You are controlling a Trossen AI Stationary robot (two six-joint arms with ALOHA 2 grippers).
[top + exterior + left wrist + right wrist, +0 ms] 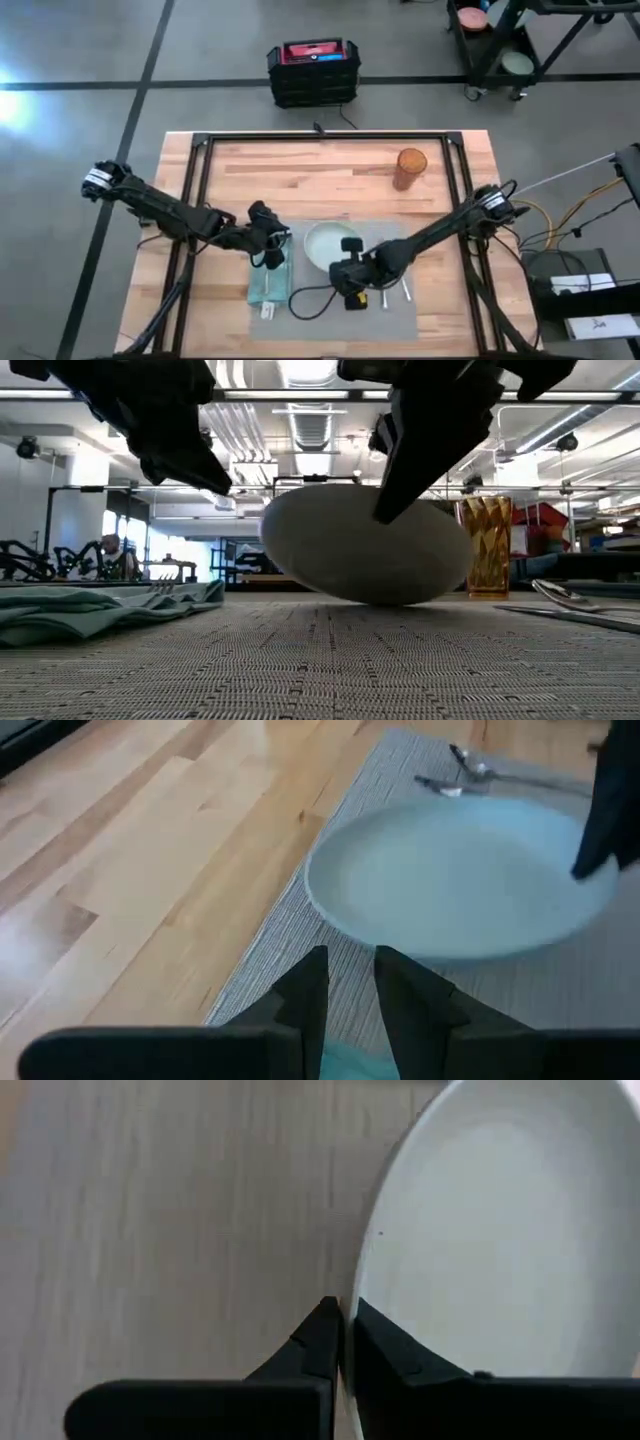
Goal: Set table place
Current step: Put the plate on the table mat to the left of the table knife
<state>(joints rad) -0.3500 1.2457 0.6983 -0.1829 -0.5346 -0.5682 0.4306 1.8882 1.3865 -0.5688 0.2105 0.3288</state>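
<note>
The desk [330,165] is the biggest thing here, a light-wood top with a black frame rail. On its near half lies the place [400,310], a flat grey woven mat whose long axis runs across the desk from side to side. A teal napkin [268,285] rests along the mat's left end with a fork on it, and cutlery [395,292] lies toward the mat's right side. A pale round plate [328,245] sits at the mat's far edge, roughly midway. An amber tumbler [410,168] stands on bare wood well beyond the mat, toward the far right.

The right hand [350,262] is at the plate's near right rim; in the right wrist view its fingers [325,1342] are pinched together on that rim. In the low view the plate is tipped, one side touching the mat and the held side raised (so it is not yet lying flat). The left hand [268,245] hovers over the napkin just left of the plate, its fingers [305,1000] a little apart and holding nothing.

What counts for the coming move, I judge, is that the mat's open centre lies toward the near edge from the plate, on the right hand's own side, so the right arm is the one placed to draw the plate there and lower it.
</note>
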